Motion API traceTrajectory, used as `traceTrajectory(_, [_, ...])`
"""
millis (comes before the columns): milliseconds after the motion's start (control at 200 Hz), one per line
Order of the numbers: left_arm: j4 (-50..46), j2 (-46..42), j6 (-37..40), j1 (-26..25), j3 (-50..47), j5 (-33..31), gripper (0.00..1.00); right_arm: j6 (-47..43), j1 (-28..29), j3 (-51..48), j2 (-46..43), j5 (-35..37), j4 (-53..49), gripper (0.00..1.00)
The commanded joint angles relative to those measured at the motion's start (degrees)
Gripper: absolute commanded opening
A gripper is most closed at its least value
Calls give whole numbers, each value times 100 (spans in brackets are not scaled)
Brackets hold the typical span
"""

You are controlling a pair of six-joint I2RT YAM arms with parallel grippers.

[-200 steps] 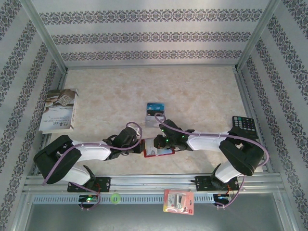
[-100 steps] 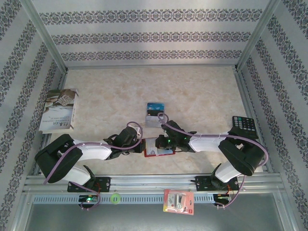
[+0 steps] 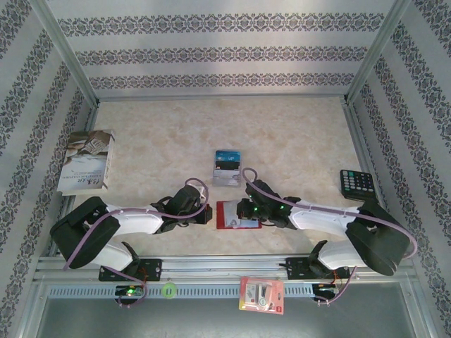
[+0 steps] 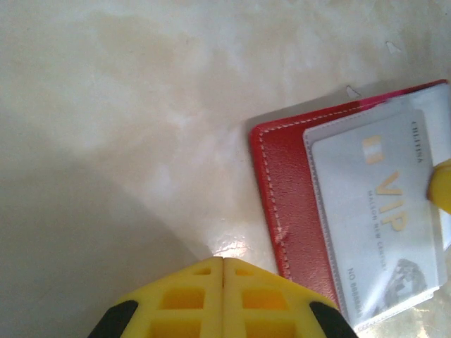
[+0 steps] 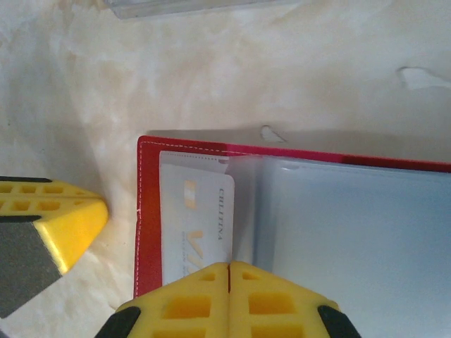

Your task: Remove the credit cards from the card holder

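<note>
Card holder (image 4: 282, 201) is lying open betw. both grippers, VIP card (image 4: 373, 211) sitting in its clear sleeve. Left gripper (image 4: 223, 271) is closed on nothing, just beside the holder, not pinning it. Right gripper (image 5: 229, 278) is closed over the card; can't tell if it's nipping it. Pulling now, you're risking dragging the whole holder across the glossy marbled tabletop (image 3: 296, 134). Patterned walls (image 3: 211, 49) are boxing the cell in.

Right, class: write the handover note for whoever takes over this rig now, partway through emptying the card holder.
Left gripper: shut, empty, beside the open card holder.
Right gripper: shut, tips over the holder's clear sleeves.
Done: blue card and grey card lie on the table beyond the holder.
Left: VIP card sits in its sleeve; pull it out.
</note>
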Motion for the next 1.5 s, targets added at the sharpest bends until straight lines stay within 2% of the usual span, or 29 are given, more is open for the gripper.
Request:
traceTrajectory(0, [-432, -74, 192, 106, -45, -25, 0, -120, 107, 138, -268, 485, -586, 0])
traceTrajectory(130, [-381, -84, 179, 146, -36, 64, 0, -161, 226, 259, -128, 491, -652, 0])
traceTrajectory(295, [-441, -472, 132, 132, 66, 250, 0, 99, 451, 224, 309, 491, -53, 0])
traceTrajectory(410, [-362, -794, 52, -76, 133, 178, 10, 307, 565, 238, 526, 502, 362, 0])
traceTrajectory(749, [414, 145, -176, -668, 441, 268, 13, 569, 699, 250, 742, 562, 613, 0])
traceTrajectory(894, [481, 249, -216, -719, 438, 280, 17, 593, 705, 205, 688, 602, 598, 0])
traceTrajectory(1024, [218, 332, -136, -809, 554, 263, 28, 641, 708, 188, 749, 586, 668, 0])
traceTrajectory(1494, [-599, 513, -2, -814, 441, -76, 27, 642, 674, 76, 515, 720, 559, 0])
